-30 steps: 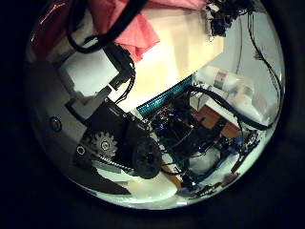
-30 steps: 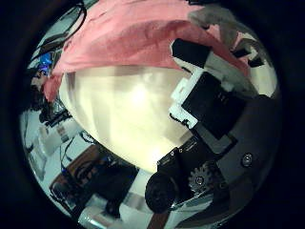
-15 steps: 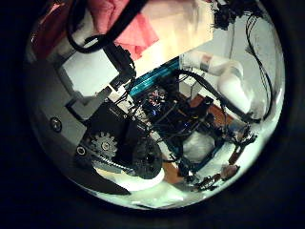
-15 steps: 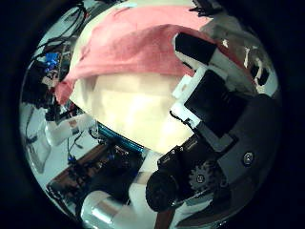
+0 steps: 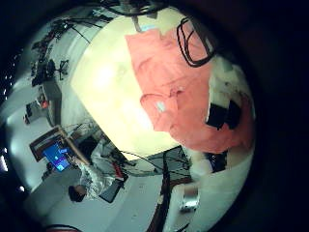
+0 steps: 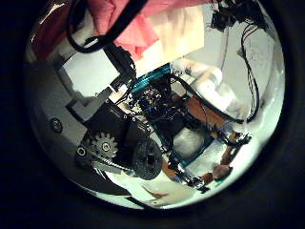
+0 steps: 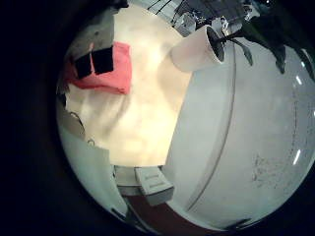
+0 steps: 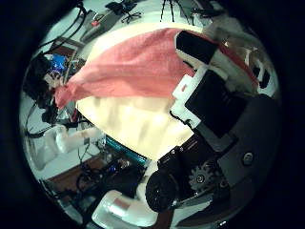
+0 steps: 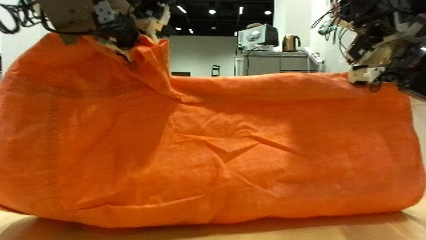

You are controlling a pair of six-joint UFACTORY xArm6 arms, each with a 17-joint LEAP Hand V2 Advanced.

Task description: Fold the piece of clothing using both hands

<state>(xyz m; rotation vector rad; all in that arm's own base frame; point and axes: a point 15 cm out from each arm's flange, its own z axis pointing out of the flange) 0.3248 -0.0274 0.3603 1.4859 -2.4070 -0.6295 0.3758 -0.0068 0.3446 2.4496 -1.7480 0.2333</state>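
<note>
In the outside view we saw the orange piece of clothing (image 9: 213,140) stretched wide and hanging like a curtain across almost the whole picture, its lower hem resting on or just above the pale wooden table (image 9: 200,230). It blocked nearly everything behind it.

At its upper corner on the view's left, the left hand (image 9: 100,22) had its fingers curled into a bunched fold of the cloth. The cloth rose to a peak there and sloped down toward the middle. At the opposite upper corner the right hand (image 9: 380,55) pinched the cloth's top edge, with the fabric pulled fairly taut between the two hands. Creases ran across the middle of the cloth.

Above the cloth's top edge we could make out a room with ceiling lights and a pale wall, and a grey cabinet (image 9: 273,62) with a pale grey appliance and a kettle on it.

The left little finger side palm view showed the cloth (image 5: 183,92) draped over the cream tabletop (image 5: 106,87), with the left hand's own black and white parts (image 5: 227,106) against the fabric. In the right thumb side palm view the cloth (image 8: 133,67) ran as a band across the table to the right hand's fingers (image 8: 205,81), which closed over its edge. The right little finger side palm view showed a white plant pot (image 7: 197,47) standing on the table near its edge.
</note>
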